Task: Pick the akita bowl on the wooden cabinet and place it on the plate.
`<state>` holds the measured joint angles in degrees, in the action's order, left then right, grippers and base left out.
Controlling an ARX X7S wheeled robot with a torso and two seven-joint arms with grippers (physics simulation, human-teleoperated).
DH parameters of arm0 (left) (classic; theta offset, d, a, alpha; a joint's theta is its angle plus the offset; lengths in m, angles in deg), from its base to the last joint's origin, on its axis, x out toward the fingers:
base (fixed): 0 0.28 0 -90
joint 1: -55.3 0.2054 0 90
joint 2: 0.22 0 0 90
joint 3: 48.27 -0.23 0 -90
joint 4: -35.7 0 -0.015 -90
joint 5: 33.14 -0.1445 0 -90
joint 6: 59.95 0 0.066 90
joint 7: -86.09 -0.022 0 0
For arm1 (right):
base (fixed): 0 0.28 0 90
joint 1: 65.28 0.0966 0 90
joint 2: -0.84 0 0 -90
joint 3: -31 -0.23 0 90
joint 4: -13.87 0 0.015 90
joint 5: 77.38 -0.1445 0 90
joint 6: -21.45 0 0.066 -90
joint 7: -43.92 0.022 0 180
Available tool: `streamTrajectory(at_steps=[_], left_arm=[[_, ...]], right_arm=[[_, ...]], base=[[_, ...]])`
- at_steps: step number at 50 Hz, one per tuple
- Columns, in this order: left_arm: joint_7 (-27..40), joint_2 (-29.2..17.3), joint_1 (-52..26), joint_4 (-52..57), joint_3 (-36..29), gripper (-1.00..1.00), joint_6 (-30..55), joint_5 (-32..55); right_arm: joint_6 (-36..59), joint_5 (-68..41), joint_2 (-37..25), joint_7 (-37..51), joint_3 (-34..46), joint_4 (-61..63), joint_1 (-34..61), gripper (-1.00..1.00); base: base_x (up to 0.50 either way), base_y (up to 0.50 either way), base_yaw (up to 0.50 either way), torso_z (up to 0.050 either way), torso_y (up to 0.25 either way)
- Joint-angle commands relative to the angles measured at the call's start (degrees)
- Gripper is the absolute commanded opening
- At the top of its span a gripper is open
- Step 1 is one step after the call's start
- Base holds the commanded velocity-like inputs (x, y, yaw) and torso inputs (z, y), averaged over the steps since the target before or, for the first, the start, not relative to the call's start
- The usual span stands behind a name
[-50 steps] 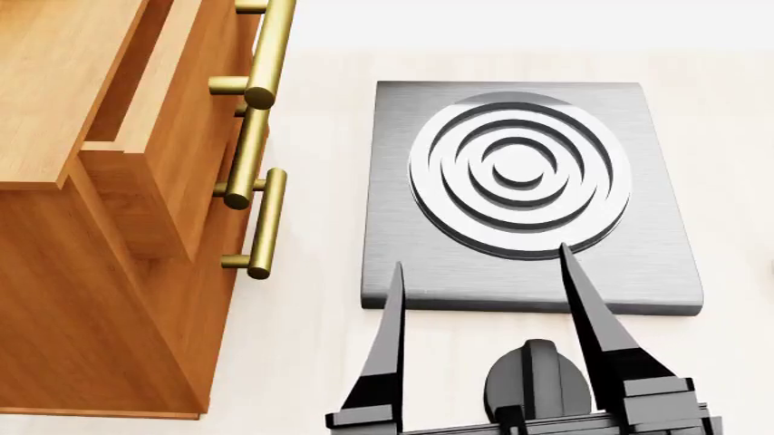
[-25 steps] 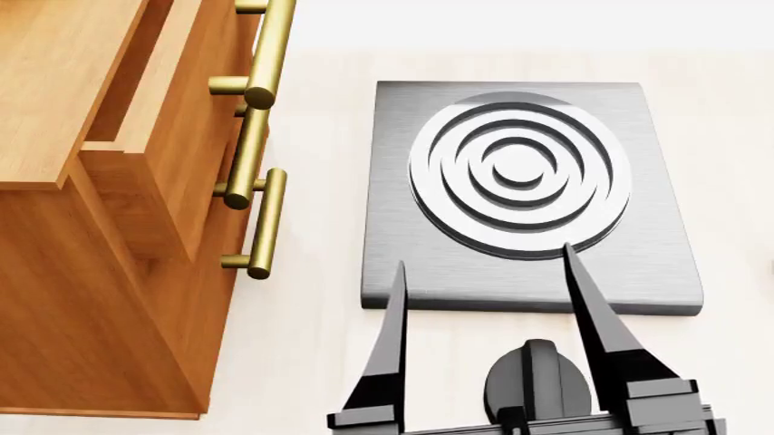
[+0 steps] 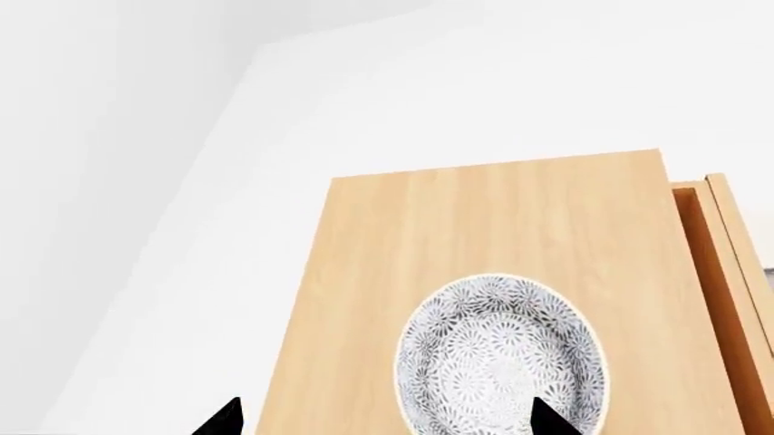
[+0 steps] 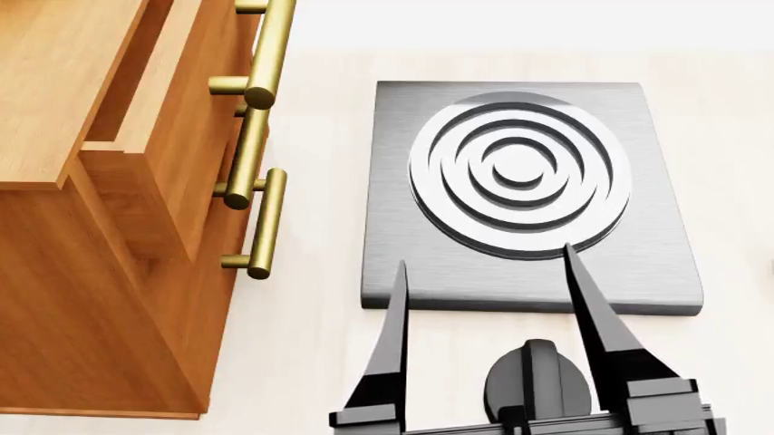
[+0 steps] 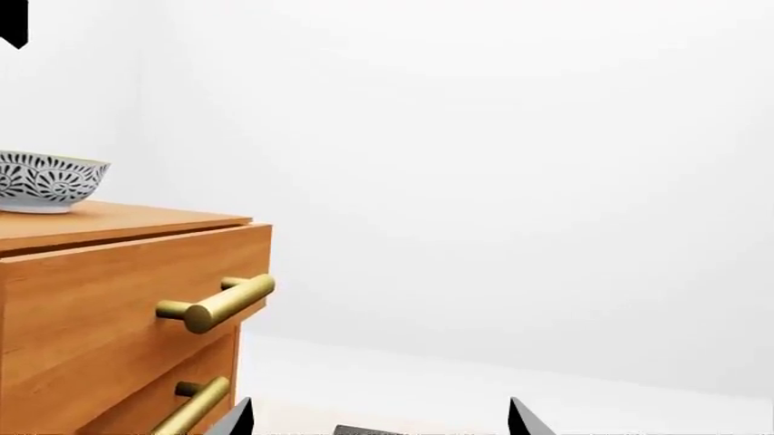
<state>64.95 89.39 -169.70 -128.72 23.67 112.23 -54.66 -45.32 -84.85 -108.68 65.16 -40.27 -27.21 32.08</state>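
Note:
The akita bowl (image 3: 502,358), white with a dark flower pattern, stands on top of the wooden cabinet (image 3: 400,263). My left gripper (image 3: 387,426) hovers over that top, open and holding nothing. One of its fingertips (image 3: 550,421) lies over the bowl's near rim. From the right wrist view the bowl (image 5: 46,181) shows at the cabinet's (image 5: 109,272) top edge. My right gripper (image 4: 484,263) is open and empty, low in front of the cabinet (image 4: 72,208) at the near edge of a grey slab. The plate is out of view.
A grey metal slab (image 4: 400,254) with raised concentric rings (image 4: 520,172) lies on the pale floor right of the cabinet. Brass bar handles (image 4: 266,222) stick out from the drawers, and the top drawer (image 4: 145,82) is pulled out a little. White walls stand behind.
The right gripper's fingers have shifted very slightly to the right. Nothing else has visibly changed.

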Motion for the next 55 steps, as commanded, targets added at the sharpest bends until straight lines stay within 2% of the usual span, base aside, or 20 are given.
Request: streamTrajectory(at_steps=[1, 5, 10, 42, 55], left_arm=[[8.4, -1.4, 0.0, -0.5, -0.3, 1.0, -0.8, 9.0], [12.7, -2.5, 0.6, -0.6, -4.9, 1.0, 0.0, 17.3], [15.1, -3.3, 1.9, -0.6, -5.7, 1.0, -0.2, 20.7], [14.8, -3.5, 6.2, -0.6, -6.3, 1.0, -2.0, 21.6], [17.7, -4.4, 7.1, -0.6, -2.1, 1.0, -0.1, 21.9]], right_arm=[[-0.2, -0.2, -0.2, 0.2, 0.1, -0.5, 0.1, 1.0], [-0.4, -0.1, -0.2, 0.2, 0.3, -0.9, 0.1, 1.0], [-0.5, -0.1, -0.3, 0.3, 0.4, -1.1, 0.1, 1.0], [-1.5, -0.4, -0.7, 0.8, 0.9, -2.9, 0.2, 1.0], [-1.4, -0.5, -0.7, 1.0, 1.2, -3.3, 0.5, 1.0]], base=[[0.0, 0.0, 0.0, 0.0, 0.0], [0.0, 0.0, 0.0, 0.0, 0.0], [0.0, 0.0, 0.0, 0.0, 0.0], [0.0, 0.0, 0.0, 0.0, 0.0], [0.0, 0.0, 0.0, 0.0, 0.0]])
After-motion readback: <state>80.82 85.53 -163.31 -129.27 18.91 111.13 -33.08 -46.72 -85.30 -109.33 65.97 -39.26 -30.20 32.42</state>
